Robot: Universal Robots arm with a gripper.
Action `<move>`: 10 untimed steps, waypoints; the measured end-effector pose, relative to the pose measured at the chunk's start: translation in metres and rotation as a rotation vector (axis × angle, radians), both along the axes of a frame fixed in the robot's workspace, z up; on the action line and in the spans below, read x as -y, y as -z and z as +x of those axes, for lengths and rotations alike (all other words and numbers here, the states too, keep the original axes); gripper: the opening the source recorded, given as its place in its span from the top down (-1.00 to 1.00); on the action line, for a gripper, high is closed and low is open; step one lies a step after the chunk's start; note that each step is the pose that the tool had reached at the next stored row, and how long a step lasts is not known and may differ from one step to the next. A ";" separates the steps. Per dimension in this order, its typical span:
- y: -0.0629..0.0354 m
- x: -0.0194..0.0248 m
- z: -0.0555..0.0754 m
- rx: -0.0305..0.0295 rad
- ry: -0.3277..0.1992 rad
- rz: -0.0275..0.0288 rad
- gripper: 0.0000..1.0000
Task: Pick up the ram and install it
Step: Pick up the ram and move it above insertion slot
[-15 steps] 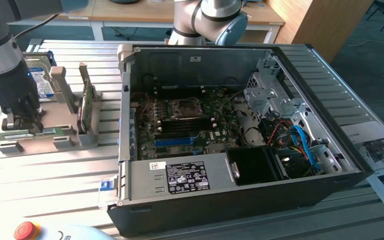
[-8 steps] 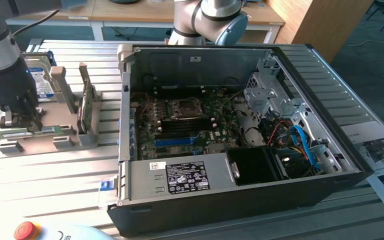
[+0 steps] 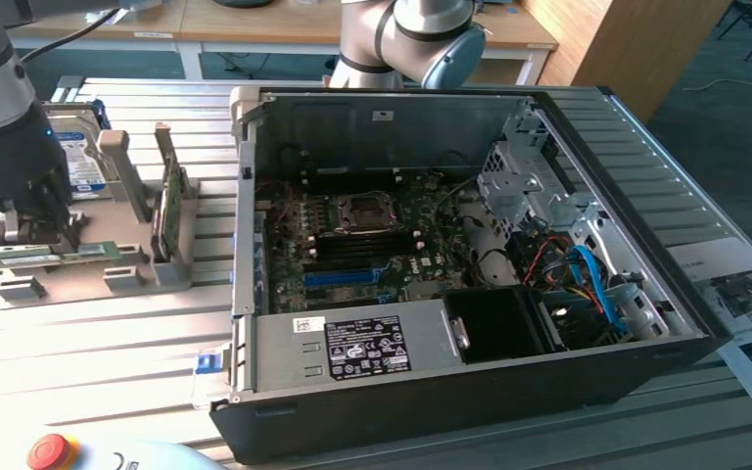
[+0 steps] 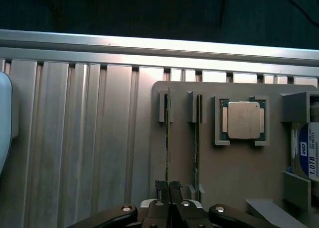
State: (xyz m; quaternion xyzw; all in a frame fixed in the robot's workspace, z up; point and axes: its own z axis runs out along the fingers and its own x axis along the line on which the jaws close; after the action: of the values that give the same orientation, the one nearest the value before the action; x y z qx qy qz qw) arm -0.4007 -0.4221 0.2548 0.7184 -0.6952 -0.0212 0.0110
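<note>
Right, you've got the gripper (image 3: 39,233) down over the grey holder (image 3: 36,289) at the exterior view's left, well apart from the open computer case (image 3: 481,392). Look at the wrist view: the gripper (image 4: 168,187) has its two black fingers (image 4: 161,186) pinched close together, and the thin edge of the ram (image 4: 168,138) runs straight in between them, so you're clamped on the stick around its middle. The ram (image 3: 89,253) is held on its edge above the slot of the holder (image 4: 234,183), long side level, lifted out. Just beside it, in the neighbouring slot, a second stick (image 4: 198,138) stands parallel and untouched. Past that one you see a square processor chip (image 4: 243,119) seated in its own pocket, and at the far side of the holder the hard drive (image 4: 310,158) with its blue label.

From the exterior view, that hard drive (image 3: 82,162) stands upright behind the arm, and a broader green card (image 3: 164,201) stands on edge between the holder's posts, nearer the case. The case lies on its side on the slatted metal table (image 3: 89,343), lid off, motherboard (image 3: 363,245) showing. A red stop button (image 3: 50,450) sits at the near edge
</note>
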 end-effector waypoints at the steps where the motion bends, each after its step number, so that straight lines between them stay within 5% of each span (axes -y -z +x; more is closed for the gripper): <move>1: -0.0012 0.0000 0.000 -0.0001 0.000 -0.0003 0.76; 10: -0.0123 0.0000 0.000 0.0000 0.000 -0.0027 0.76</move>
State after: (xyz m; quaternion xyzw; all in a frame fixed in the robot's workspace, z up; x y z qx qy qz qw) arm -0.4007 -0.4221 0.2671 0.7184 -0.6952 -0.0202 0.0120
